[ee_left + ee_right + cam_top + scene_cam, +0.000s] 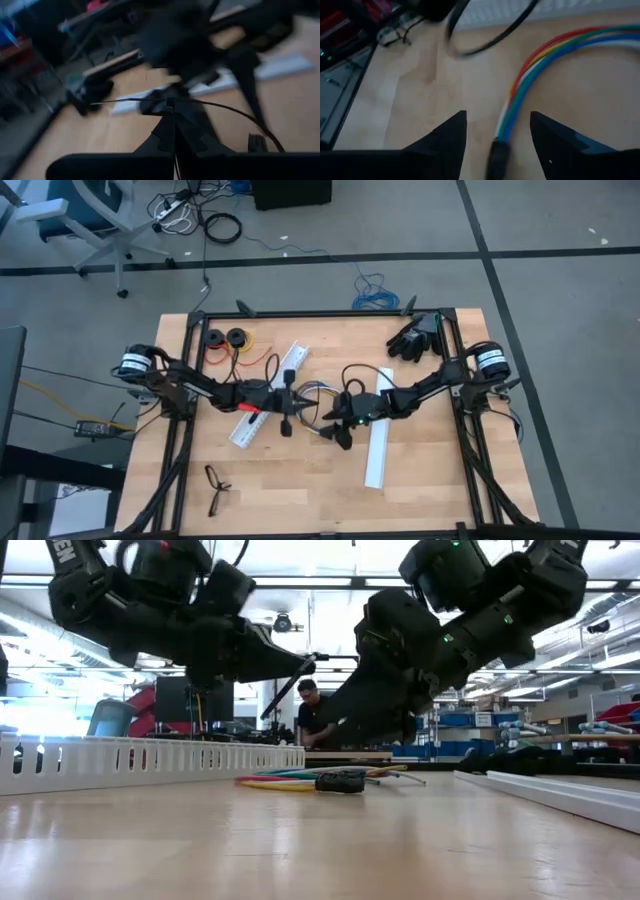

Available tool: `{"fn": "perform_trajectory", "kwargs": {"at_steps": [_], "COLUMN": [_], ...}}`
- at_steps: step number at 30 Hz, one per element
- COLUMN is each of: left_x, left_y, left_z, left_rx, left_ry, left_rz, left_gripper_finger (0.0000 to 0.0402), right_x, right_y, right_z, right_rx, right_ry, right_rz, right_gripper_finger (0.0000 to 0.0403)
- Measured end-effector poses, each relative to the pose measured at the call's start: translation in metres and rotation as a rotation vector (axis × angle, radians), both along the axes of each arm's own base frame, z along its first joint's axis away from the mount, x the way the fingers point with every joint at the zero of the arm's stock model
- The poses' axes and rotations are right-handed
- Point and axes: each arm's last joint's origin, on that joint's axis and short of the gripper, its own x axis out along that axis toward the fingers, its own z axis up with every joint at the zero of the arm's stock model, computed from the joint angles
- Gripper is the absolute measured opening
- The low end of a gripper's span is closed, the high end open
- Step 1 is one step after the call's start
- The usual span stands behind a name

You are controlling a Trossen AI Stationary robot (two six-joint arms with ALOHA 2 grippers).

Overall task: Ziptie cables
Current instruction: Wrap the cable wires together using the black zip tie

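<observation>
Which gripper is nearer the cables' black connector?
Right. The right gripper hangs open directly over the connector, fingers either side of it. The left gripper is off to the side, shut on the ziptie.

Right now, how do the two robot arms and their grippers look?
Both arms are dark, jointed, with black cables looped along them. Each base has a white-banded cylinder. The left gripper and right gripper have black wedge-shaped fingers. A small green light glows on the right arm.

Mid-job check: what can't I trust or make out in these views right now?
- Ziptie: left wrist view, motion-blurred; one end runs behind the gripper.
- Cables: high view, partly hidden between both arms, too small to follow.
- Connector: right wrist view, cut off by the frame's edge between the right gripper fingers.
</observation>
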Motion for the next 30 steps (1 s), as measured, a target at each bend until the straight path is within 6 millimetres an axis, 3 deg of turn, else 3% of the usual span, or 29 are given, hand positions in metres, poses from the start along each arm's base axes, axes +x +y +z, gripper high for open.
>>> {"fn": "perform_trajectory", "kwargs": {"at_steps": [5, 11, 19, 30], "left_x": [-0.003, -0.004, 0.002, 0.005], "left_y": [-0.021, -0.024, -0.026, -0.022], "left_z": [-0.001, -0.001, 0.007, 0.009], "left_rx": [0.280, 0.365, 0.358, 0.351], "left_ry": [0.020, 0.029, -0.006, -0.016], "left_rz": [0.027, 0.052, 0.010, 0.000], "left_gripper_finger": [0.0003, 0.0003, 0.0003, 0.0003], "right_x": [-0.013, -0.017, -0.013, -0.011], "right_y": [-0.015, -0.019, -0.030, -0.029], "right_z": [0.034, 0.066, 0.062, 0.070], "right_rx": [-0.074, -0.225, -0.223, -0.189], "right_ry": [0.011, -0.157, -0.173, -0.254], "right_rz": [-0.014, 0.003, -0.007, 0.082], "right_gripper_finger": [0.0185, 0.0173, 0.0158, 0.0120]}}
